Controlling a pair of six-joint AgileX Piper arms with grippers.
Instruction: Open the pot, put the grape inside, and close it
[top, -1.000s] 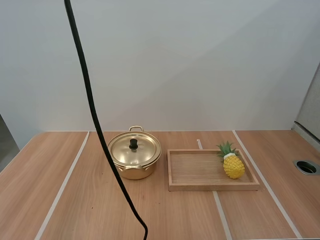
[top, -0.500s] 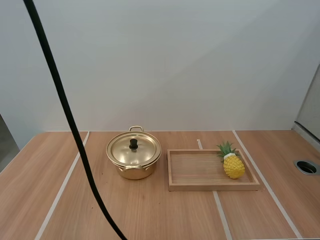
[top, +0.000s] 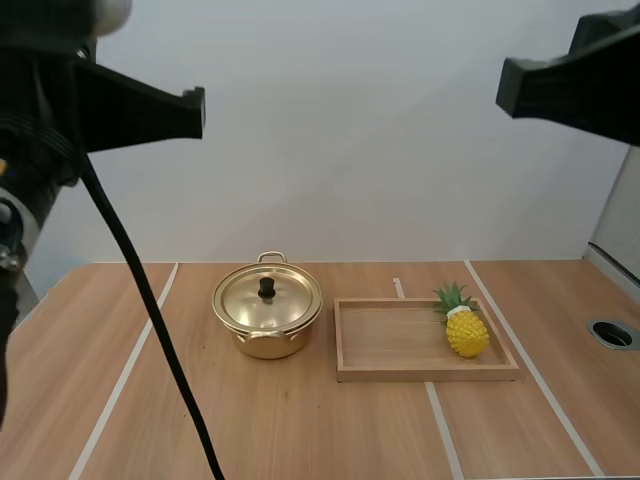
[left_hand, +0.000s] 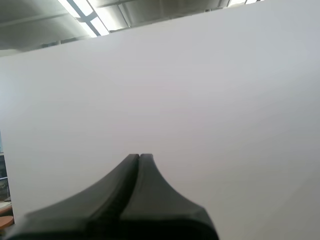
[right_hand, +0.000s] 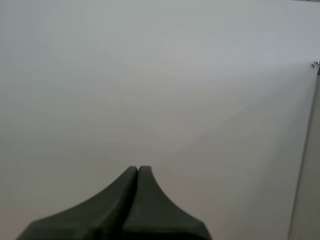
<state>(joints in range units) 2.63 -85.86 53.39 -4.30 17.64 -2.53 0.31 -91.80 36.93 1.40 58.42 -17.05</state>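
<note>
A golden pot (top: 267, 322) stands on the wooden table, left of centre, and its lid (top: 268, 298) with a black knob is on it. To its right a wooden tray (top: 400, 340) holds a yellow toy pineapple (top: 466, 328) at its right end. My left gripper (left_hand: 139, 156) is shut on nothing, its fingers together as one dark wedge facing a white wall. My right gripper (right_hand: 137, 169) is shut the same way, also facing the wall. In the high view my left arm (top: 130, 108) and my right arm (top: 570, 85) are raised high above the table.
Pale tape lines (top: 125, 375) run across the table top (top: 320, 430). A round dark hole (top: 612, 334) sits in the table near its right edge. A white wall stands behind the table.
Both arms have come down into the high view, at its upper left and upper right. The pot, tray and pineapple have not moved.
</note>
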